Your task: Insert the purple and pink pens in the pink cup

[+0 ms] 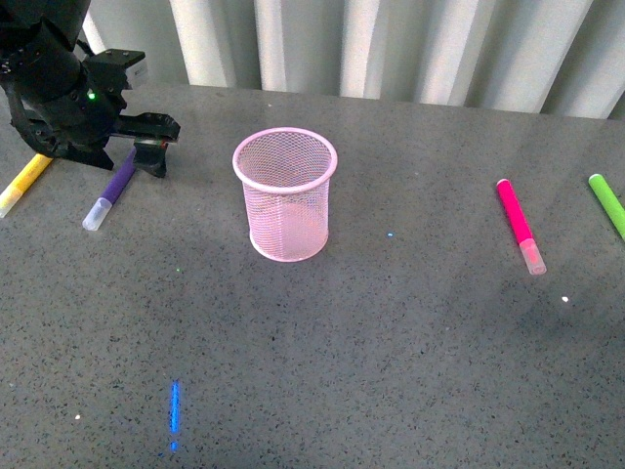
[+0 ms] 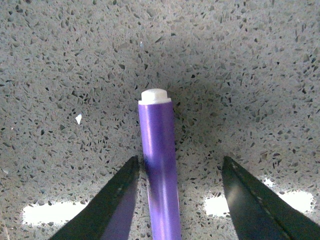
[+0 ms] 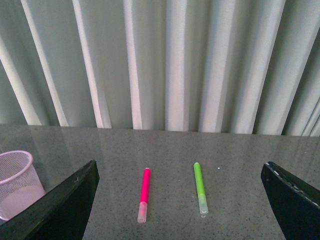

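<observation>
Left of the cup (image 1: 285,195), left gripper (image 2: 179,162) low over purple pen (image 2: 157,150), jaws open astride the barrel, off-centre. Centre first, then close squarely. Pink pen (image 1: 518,223) lies right of cup; right gripper (image 3: 180,167) wide, empty. 0 of 2 pens in.

You lose the purple pen's (image 1: 115,190) far end under the left gripper (image 1: 154,149), at ten o'clock from the pink cup (image 1: 288,220). At three o'clock, the frame edge clips the green marker (image 1: 607,203). The right wrist view crops the pink cup.
</observation>
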